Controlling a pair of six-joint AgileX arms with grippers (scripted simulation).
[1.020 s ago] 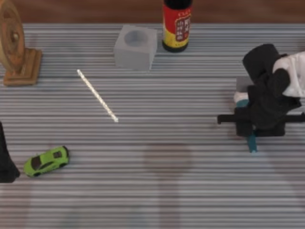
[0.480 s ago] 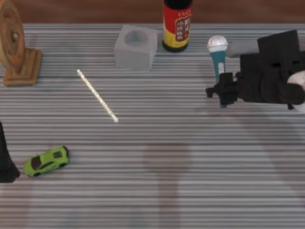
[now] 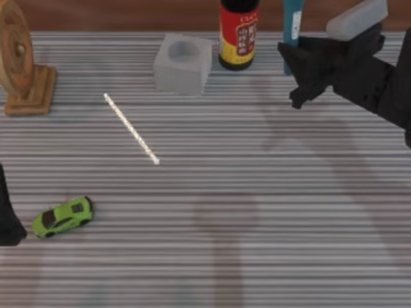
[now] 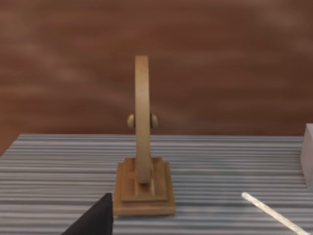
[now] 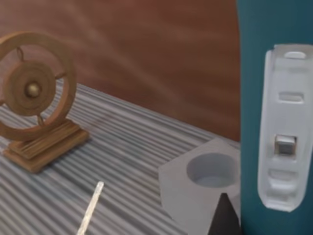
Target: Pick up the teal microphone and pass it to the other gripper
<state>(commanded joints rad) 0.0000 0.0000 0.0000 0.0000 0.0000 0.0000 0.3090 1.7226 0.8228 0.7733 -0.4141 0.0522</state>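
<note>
The teal microphone (image 3: 293,22) is held off the table at the back right, next to the sauce bottle. Only its slim teal handle shows in the top view; the head runs past the picture's edge. My right gripper (image 3: 294,64) is shut on the handle. Close up in the right wrist view, the teal handle (image 5: 252,98) carries its white button patch (image 5: 283,127), with one dark fingertip (image 5: 224,218) beside it. The other gripper, my left gripper (image 3: 8,218), stays parked at the table's left edge, open and holding nothing; one fingertip (image 4: 95,220) shows in its wrist view.
A dark sauce bottle (image 3: 239,35) and a grey block with a round hollow (image 3: 183,63) stand at the back. A wooden wheel on a base (image 3: 22,64) is at the back left. A white stick (image 3: 131,128) and a green toy car (image 3: 63,216) lie on the striped cloth.
My right gripper has lifted the microphone off the table at the right and carried it toward the back, turning it upright. The left arm has not moved.
</note>
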